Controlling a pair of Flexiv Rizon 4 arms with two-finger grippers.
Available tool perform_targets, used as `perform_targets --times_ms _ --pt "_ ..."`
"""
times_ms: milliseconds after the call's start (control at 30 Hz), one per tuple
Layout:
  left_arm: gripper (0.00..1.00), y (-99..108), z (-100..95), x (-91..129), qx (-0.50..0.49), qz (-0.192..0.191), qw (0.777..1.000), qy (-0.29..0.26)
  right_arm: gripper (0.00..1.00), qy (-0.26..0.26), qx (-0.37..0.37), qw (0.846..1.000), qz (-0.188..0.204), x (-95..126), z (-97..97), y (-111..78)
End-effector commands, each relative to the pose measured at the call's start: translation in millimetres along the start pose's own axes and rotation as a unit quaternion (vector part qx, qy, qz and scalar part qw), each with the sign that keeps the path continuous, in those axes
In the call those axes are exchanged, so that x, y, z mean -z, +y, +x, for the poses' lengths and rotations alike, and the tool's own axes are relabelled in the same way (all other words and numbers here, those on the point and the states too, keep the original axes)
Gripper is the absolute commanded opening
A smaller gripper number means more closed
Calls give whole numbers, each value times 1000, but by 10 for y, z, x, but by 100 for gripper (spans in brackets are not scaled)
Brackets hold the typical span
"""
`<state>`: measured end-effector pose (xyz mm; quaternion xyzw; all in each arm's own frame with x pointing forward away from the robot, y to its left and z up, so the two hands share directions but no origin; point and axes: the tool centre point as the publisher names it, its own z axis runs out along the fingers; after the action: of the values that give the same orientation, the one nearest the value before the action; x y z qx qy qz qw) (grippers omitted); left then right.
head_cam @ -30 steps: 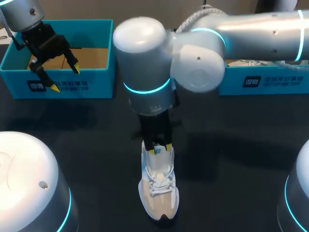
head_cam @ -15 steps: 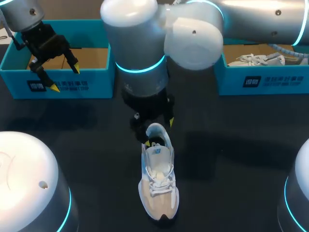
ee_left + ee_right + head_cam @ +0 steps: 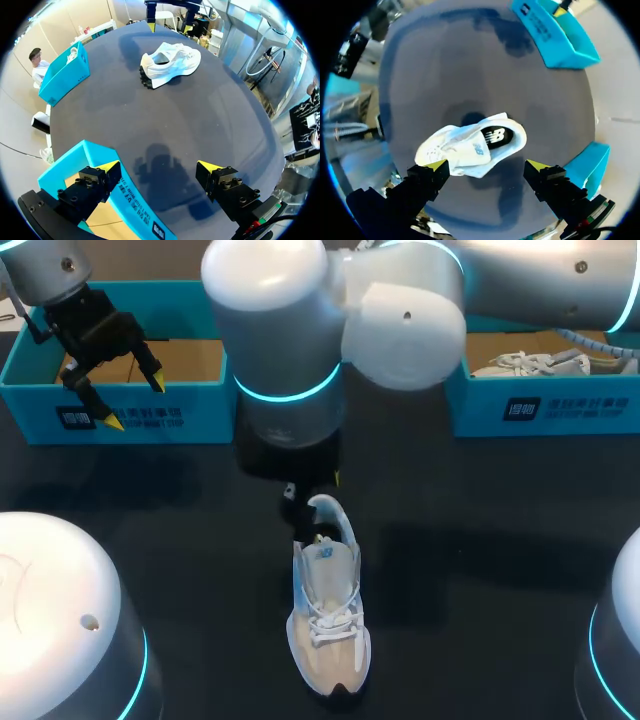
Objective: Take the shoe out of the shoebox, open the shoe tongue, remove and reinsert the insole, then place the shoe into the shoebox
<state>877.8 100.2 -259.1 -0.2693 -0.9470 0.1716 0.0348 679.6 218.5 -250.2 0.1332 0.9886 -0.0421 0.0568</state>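
Shoe (image 3: 328, 612) sits upright on the table (image 3: 480, 570), outside both boxes, toe at 6 o'clock, heel at 12, dark insole (image 3: 492, 136) visible in the opening. Right gripper (image 3: 487, 166) hangs over the heel end, fingers spread wide, gripping nothing. Left gripper (image 3: 159, 168) is also spread and empty at 10 o'clock from the shoe, straddling the front wall of the left shoebox (image 3: 150, 415); 2nd shoebox (image 3: 560, 405) at 2 o'clock holds another shoe (image 3: 530, 365).
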Motion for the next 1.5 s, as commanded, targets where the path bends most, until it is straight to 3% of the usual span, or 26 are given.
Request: perform_targets --times_ms 33,267,633,867,1500 --pt "100 4 4 0 0 -1 1000 0 100 -12 102 995 4 -124 -137 41" --pt "100 4 4 0 0 -1 1000 0 100 -23 130 991 -10 -286 -340 123" --pt "100 4 4 0 0 -1 1000 0 100 -15 145 989 -27 -576 -503 219" --pt "100 4 4 0 0 -1 1000 0 100 -20 148 988 -29 -796 -651 203" --pt "100 4 4 0 0 -1 1000 0 100 -10 117 992 -33 -1290 -830 256"
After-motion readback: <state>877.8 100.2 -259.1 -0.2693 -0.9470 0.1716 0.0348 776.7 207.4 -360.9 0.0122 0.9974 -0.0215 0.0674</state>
